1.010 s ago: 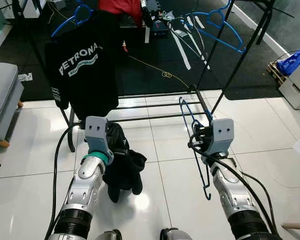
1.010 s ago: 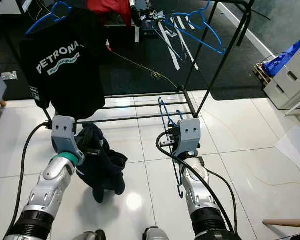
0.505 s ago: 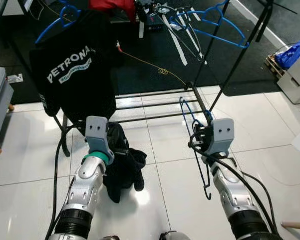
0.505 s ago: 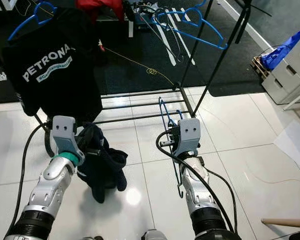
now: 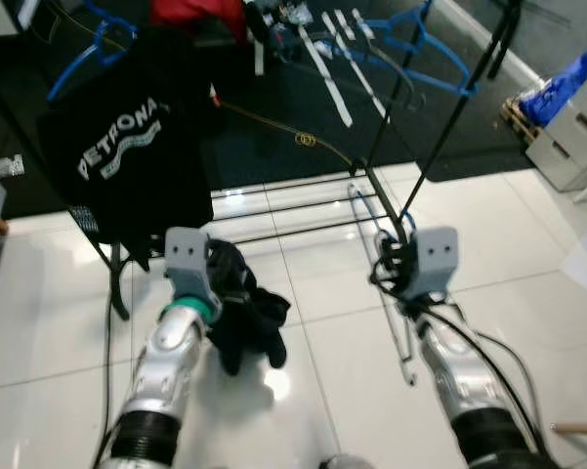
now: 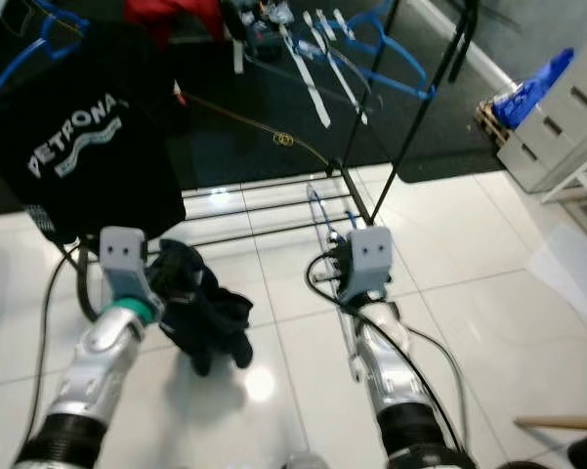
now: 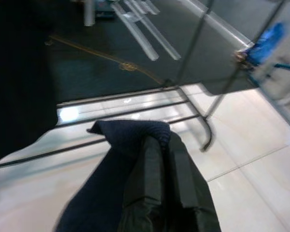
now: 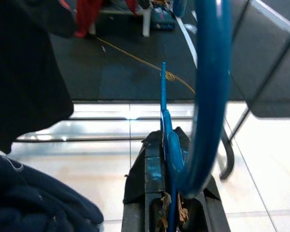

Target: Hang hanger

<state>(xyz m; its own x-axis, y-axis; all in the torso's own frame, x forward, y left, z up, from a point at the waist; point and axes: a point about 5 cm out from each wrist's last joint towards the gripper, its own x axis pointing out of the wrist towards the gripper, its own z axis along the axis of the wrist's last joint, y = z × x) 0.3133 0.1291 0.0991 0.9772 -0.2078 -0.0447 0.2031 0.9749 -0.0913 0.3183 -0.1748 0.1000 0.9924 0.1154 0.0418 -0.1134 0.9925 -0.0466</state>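
Hanger point(image 5: 381, 264), blue, clamped upright between right end effector point(image 5: 391, 266) fingers; left end effector point(image 5: 230, 283) grips dark garment point(image 5: 246, 315)

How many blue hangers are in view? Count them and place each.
3: one blue hanger in the right gripper, one on the rack's right, one under the black shirt. Others may be hidden.

Both eye views are softly blurred throughout. The white floor point(image 5: 68, 322) is bright and glossy, with glare patches near the rack base; the dark mat point(image 5: 273, 107) beyond stays dim. The wrist views are blurred, with near objects out of focus.
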